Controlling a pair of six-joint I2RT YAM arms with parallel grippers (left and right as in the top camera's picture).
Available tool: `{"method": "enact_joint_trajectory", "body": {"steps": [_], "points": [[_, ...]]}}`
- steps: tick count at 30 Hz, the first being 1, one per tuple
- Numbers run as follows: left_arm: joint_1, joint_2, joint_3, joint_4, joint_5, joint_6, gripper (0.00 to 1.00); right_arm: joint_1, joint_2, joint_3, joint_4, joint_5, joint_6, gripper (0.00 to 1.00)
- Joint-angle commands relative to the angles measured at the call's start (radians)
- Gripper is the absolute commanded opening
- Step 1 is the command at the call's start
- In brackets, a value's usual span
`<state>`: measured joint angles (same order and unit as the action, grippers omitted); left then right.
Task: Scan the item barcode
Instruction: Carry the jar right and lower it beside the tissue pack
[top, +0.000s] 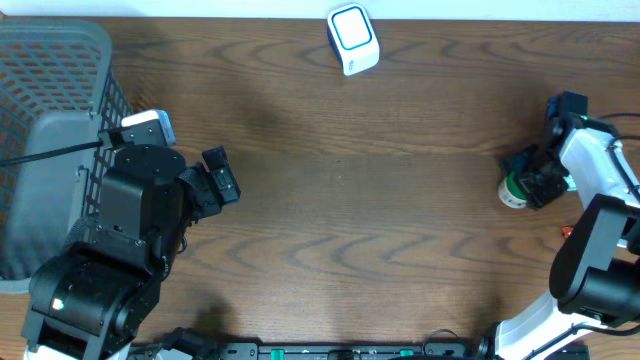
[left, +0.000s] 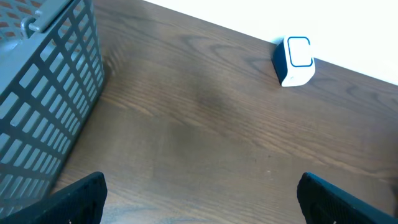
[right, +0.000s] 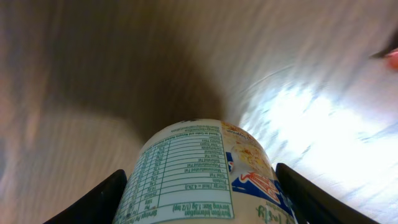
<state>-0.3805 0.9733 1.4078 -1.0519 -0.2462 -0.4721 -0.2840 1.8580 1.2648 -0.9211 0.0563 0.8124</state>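
1. While the tub (top: 512, 192) sits clamped between the fingers of the right gripper (top: 528, 180) at the right edge of the overhead frame, the scan itself looks already done. The scanner (top: 353, 40) stands at the top centre, well apart from it.
2. By that reading, the pick-up is made. What is left is to set the tub down at the right and let go.
3. The left gripper (top: 220, 180), at the lower left near the grey basket (top: 60, 60), has its fingers wide apart and holds nothing.
4. Only the overhead view shows both arms and the stretch of table (top: 380, 200) between tub and scanner. Whether the tub is lifted off the wood I cannot tell from it.
5. Only the right wrist view shows the label. A nutrition table faces the camera, with coloured print to its right and no barcode on that face. The code is probably on the side turned away.
6. The left wrist view shows the scanner at its upper right and the basket's slotted wall at its upper left. The tub does not appear there.
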Motion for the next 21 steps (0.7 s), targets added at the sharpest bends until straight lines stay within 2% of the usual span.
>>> {"method": "enact_joint_trajectory", "body": {"steps": [1,9,21], "points": [[0.005,-0.001,0.014,-0.004,-0.017,-0.005,0.98,-0.05,-0.001,-0.012,0.006,0.091,0.024,0.65],[0.005,-0.001,0.014,-0.004,-0.017,-0.005,0.98,-0.129,-0.001,-0.013,0.024,0.096,0.025,0.66],[0.005,-0.001,0.014,-0.006,-0.017,-0.005,0.98,-0.155,0.001,-0.019,0.054,0.116,0.025,0.68]]}}
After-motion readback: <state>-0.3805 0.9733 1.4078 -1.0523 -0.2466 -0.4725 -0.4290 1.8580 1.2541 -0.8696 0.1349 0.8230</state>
